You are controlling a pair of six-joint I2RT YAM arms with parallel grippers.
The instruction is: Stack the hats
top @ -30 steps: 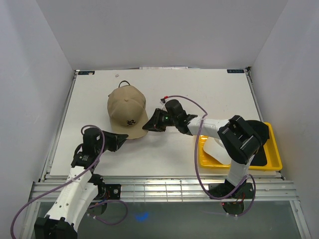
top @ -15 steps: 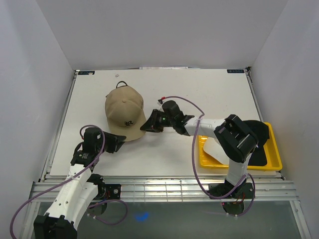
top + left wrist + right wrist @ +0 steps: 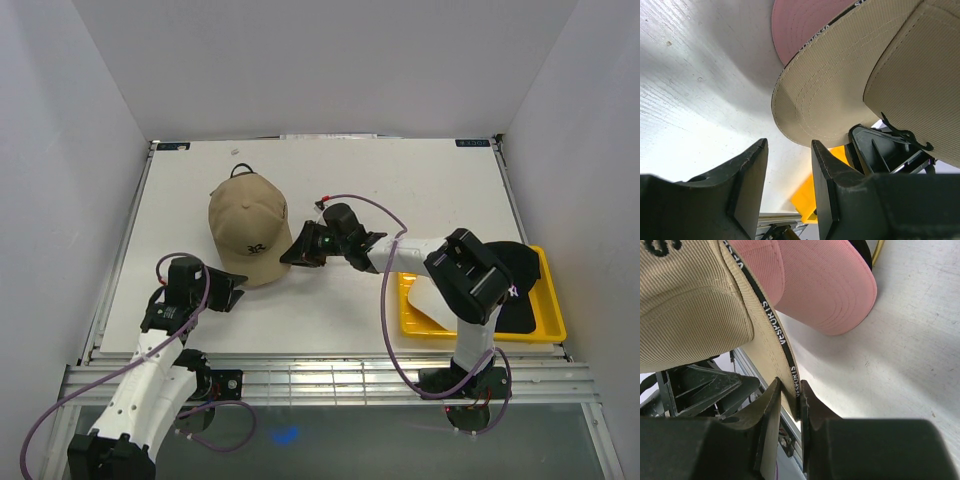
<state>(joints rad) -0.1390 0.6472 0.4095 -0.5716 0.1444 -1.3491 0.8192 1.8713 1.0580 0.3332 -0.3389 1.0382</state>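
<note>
Your right gripper (image 3: 297, 252) is clamped on the tan cap (image 3: 243, 215). In the right wrist view both fingers (image 3: 767, 420) pinch the edge of its brim, right on the black lettered tape.

That tan cap sits at the left-centre of the white table (image 3: 400, 190), with its brim toward the arms and the dark "R" logo facing up. There are 2 caps in that spot. The pink cap (image 3: 825, 285) lies under the tan one, and its brim pokes out to one side of the tan brim. From above you cannot see the pink one at all.

Your left gripper (image 3: 232, 290) is low at the tip of the tan brim, just beside it. In the left wrist view its fingers (image 3: 747, 185) are spread apart with bare table and a corner of the yellow tray in the gap. The brim curves just past the fingertips, with no contact that I can make out.

The other 2 caps are well apart from this pair, over on the right in the yellow tray (image 3: 552, 318). The white cap (image 3: 432, 300) is at the tray's left end. The black cap (image 3: 520, 270) is at its right end, with a small white logo showing. Your right arm crosses over the tray and hides part of both.
</note>
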